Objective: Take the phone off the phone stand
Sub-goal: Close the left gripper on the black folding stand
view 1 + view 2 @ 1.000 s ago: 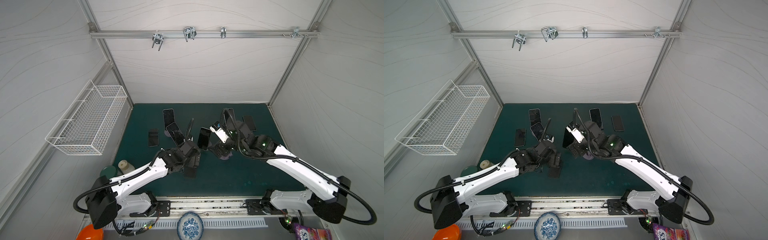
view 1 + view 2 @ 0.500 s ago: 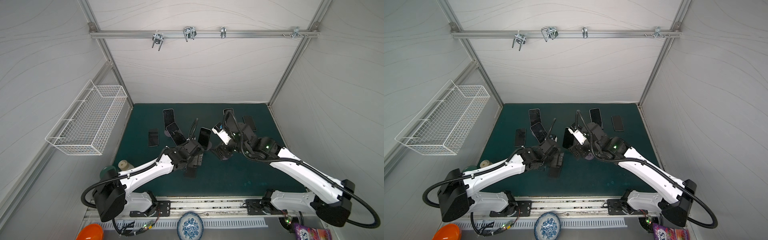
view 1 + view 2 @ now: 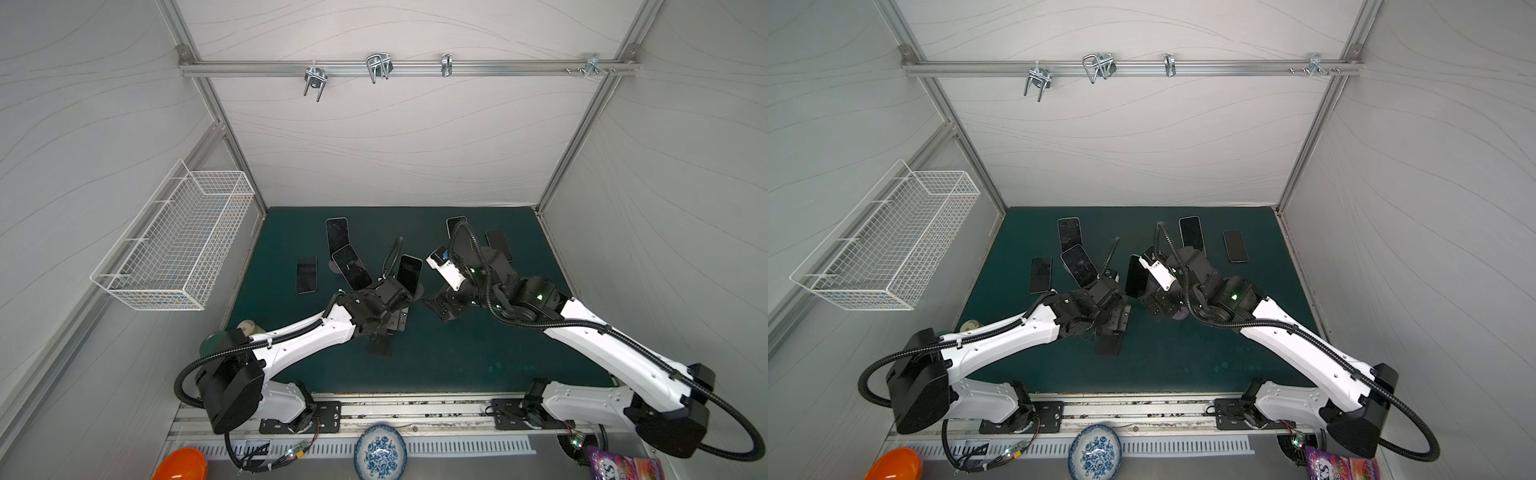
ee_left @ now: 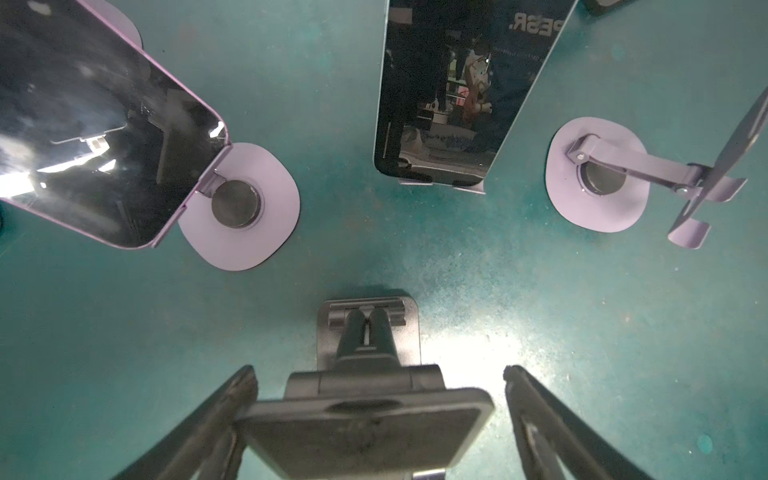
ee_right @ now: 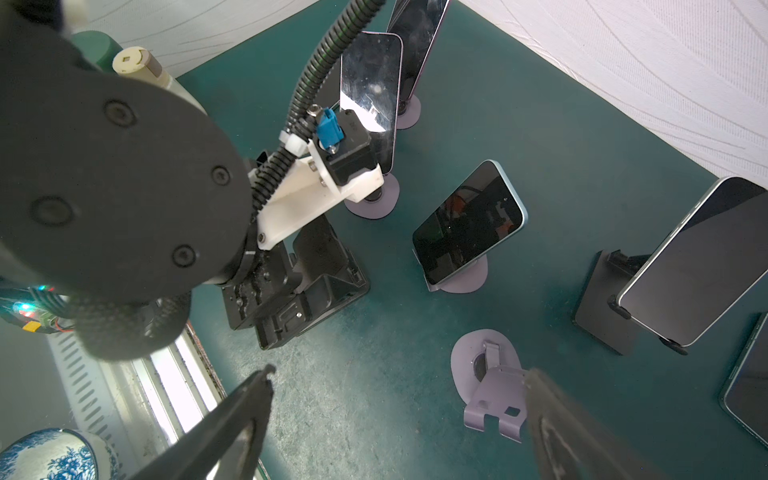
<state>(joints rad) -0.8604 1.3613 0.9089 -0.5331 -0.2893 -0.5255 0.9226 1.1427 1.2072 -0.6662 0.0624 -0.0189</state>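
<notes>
While the left gripper [image 4: 379, 370] straddles an empty black folding stand [image 4: 365, 432] and the right gripper [image 5: 399, 370] hangs nearby, both wide open, the glossy blue-rimmed phone [image 5: 469, 224] leans on its lilac stand [image 5: 463, 279] just beyond: likely stiff, light, slick, so pinch the long edges.

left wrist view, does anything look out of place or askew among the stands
Yes: one purple stand holds no phone, and its cradle arm is swung out well past its round base. The black stand inside the open left gripper is empty too. Nothing looks spilled or broken.
</notes>
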